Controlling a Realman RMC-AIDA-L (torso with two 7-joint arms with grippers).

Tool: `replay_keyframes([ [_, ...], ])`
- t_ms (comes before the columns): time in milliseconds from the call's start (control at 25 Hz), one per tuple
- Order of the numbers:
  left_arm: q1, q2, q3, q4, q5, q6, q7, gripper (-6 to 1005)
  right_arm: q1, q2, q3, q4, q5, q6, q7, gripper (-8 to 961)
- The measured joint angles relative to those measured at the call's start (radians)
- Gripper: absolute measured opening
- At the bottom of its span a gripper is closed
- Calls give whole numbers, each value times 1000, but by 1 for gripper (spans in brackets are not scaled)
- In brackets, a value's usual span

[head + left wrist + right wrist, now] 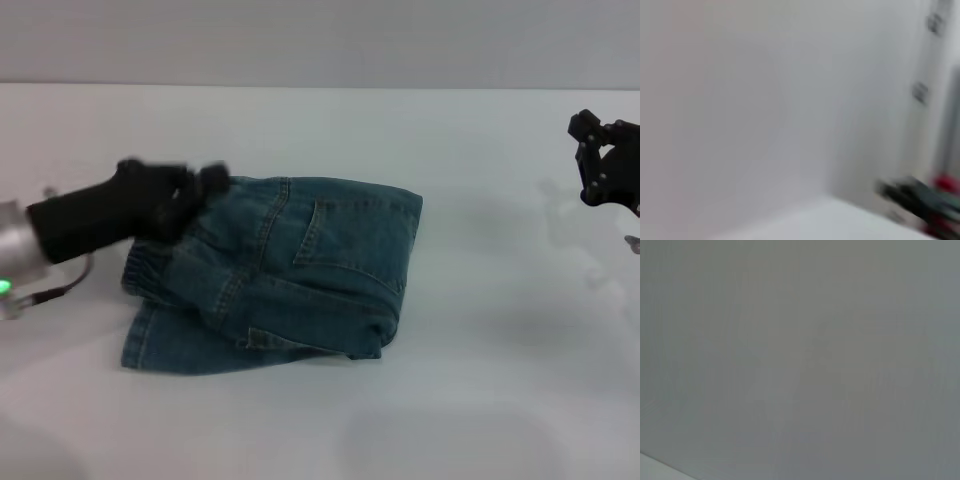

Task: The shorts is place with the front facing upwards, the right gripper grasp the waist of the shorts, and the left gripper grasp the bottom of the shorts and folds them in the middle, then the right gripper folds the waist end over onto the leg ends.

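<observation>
Shorts: denim, lay folded on white table.
Left gripper: at waistband corner; grip unclear.
Right gripper: parked apart, jaws spread, empty.
Advice: square the edges.

A bare lab-like test bench: plain white table against a blank grey wall

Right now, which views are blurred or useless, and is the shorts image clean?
Head view: shorts sharp on the white table, even light, soft shadows; only the left gripper at the shorts' upper left corner is motion-smeared; right gripper is at the right edge. Left wrist view: heavily blurred, dark and red streaks in a corner. Right wrist view: featureless grey.
</observation>
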State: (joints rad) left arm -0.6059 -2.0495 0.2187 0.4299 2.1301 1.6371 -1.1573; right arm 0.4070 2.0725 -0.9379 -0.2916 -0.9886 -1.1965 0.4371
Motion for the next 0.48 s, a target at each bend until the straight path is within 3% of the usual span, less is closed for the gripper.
replay_keyframes([
  [80,3,-14,-14,-78,-84,-91,88,-2,5,0,0,5,1,1,-2,-2],
  [280,7,-16,-54,-348,-237,-294,451,-2,2,1,-1,13,1,1,-13,-1],
  [480,25,-16,-72,-435,-247,-344,604,-2,-5,2,-1,25,1,-6,-15,-1],
])
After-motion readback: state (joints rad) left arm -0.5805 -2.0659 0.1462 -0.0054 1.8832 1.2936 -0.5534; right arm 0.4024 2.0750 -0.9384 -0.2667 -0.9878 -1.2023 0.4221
